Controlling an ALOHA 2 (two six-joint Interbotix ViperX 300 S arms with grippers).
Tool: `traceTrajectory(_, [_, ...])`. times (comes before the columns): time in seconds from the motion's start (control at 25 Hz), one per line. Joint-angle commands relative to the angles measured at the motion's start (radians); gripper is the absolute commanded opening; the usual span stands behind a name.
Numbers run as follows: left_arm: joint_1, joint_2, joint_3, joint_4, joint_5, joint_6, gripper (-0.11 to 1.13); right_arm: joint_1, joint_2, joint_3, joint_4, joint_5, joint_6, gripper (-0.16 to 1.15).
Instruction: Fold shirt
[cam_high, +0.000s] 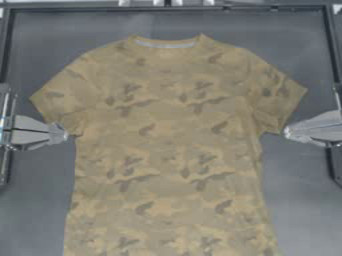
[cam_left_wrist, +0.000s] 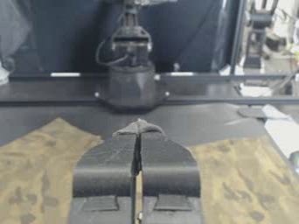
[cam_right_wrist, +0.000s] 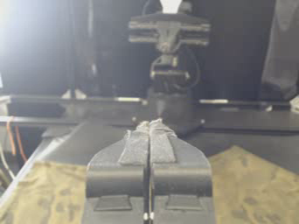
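Tan camouflage shirt (cam_high: 167, 150) spread flat across centre frame on dark table (cam_high: 300, 200), collar up top — left gripper (cam_high: 61, 134) mid-left, right gripper (cam_high: 288, 132) mid-right, both pinched closed, empty.

Top view straight down over the table (cam_high: 300, 40), each wrist view low, facing across it, all three sharing the shirt (cam_high: 167, 150)

Both arms are showing pale grey wedge-shaped grippers beside the shirt (cam_high: 167, 145); close up, dark moulded jaws are wearing pale taped tips, black cables looping behind.
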Motion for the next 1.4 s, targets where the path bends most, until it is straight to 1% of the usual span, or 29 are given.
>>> traceTrajectory(0.04, [-0.006, -0.021, -0.012, 0.0, -0.015, 0.008, -0.03, 0.002, 0.0, -0.014, 0.034, -0.017, 0.012, 0.02])
traceTrajectory(0.12, [-0.006, -0.025, -0.018, 0.0, -0.011, 0.011, 0.06, 0.0, 0.0, -0.012, 0.066, -0.018, 0.009, 0.11])
traceTrajectory(0.16, [-0.006, -0.023, -0.023, 0.002, -0.005, 0.012, 0.09, 0.0, 0.002, -0.011, 0.069, -0.015, 0.008, 0.12])
traceTrajectory(0.28, [-0.006, -0.021, -0.035, 0.0, 0.031, 0.02, 0.08, 0.0, 0.002, -0.015, 0.066, -0.002, 0.006, 0.11])
traceTrajectory(0.4, [-0.005, -0.023, -0.058, 0.0, 0.084, 0.015, 0.08, 0.0, 0.002, -0.021, 0.043, 0.035, 0.003, 0.11])
traceTrajectory(0.48, [-0.005, -0.017, -0.081, -0.008, 0.14, 0.009, 0.11, -0.005, 0.005, -0.035, 0.025, 0.071, 0.011, 0.16])
traceTrajectory(0.52, [-0.003, -0.014, -0.095, -0.011, 0.176, 0.008, 0.17, -0.009, 0.006, -0.048, 0.015, 0.095, 0.009, 0.24])
traceTrajectory(0.56, [-0.005, -0.009, -0.11, -0.014, 0.212, 0.008, 0.27, -0.009, 0.006, -0.055, 0.014, 0.114, 0.008, 0.35])
traceTrajectory(0.6, [-0.005, -0.003, -0.124, -0.015, 0.247, 0.008, 0.4, -0.009, 0.005, -0.063, 0.012, 0.132, 0.008, 0.48])
traceTrajectory(0.72, [-0.005, 0.006, -0.152, -0.017, 0.318, 0.006, 0.87, -0.009, 0.005, -0.081, 0.011, 0.187, 0.009, 0.89])
traceTrajectory(0.76, [-0.005, 0.008, -0.153, -0.017, 0.331, 0.006, 1.01, -0.009, 0.003, -0.086, 0.011, 0.201, 0.009, 0.99])
traceTrajectory(0.8, [-0.005, 0.009, -0.155, -0.017, 0.337, 0.006, 1.09, -0.011, 0.003, -0.092, 0.012, 0.212, 0.009, 1.05])
traceTrajectory(0.84, [-0.005, 0.009, -0.156, -0.018, 0.35, 0.006, 1.08, -0.011, 0.002, -0.097, 0.017, 0.222, 0.009, 1.05])
traceTrajectory(0.92, [-0.005, 0.009, -0.167, -0.029, 0.37, 0.003, 1.01, -0.009, -0.002, -0.112, 0.02, 0.259, 0.009, 1.01])
traceTrajectory(1.0, [-0.005, 0.011, -0.192, -0.04, 0.434, 0.002, 1.0, -0.011, -0.002, -0.149, 0.026, 0.354, 0.011, 0.99])
traceTrajectory(1.08, [-0.008, 0.02, -0.23, -0.049, 0.535, 0.0, 1.02, -0.011, 0.002, -0.206, 0.037, 0.491, 0.012, 0.99])
traceTrajectory(1.2, [-0.011, 0.057, -0.304, -0.066, 0.687, -0.011, 1.02, -0.011, 0.021, -0.305, 0.054, 0.721, 0.025, 0.99])
traceTrajectory(1.28, [-0.011, 0.098, -0.351, -0.069, 0.784, -0.043, 1.02, -0.011, 0.055, -0.37, 0.066, 0.87, 0.055, 0.99])
traceTrajectory(1.32, [-0.017, 0.13, -0.376, -0.067, 0.844, -0.069, 1.02, -0.011, 0.08, -0.399, 0.066, 0.939, 0.08, 0.99])
traceTrajectory(1.4, [-0.037, 0.178, -0.41, -0.066, 0.922, -0.114, 1.02, -0.002, 0.143, -0.456, 0.06, 1.058, 0.137, 0.99])
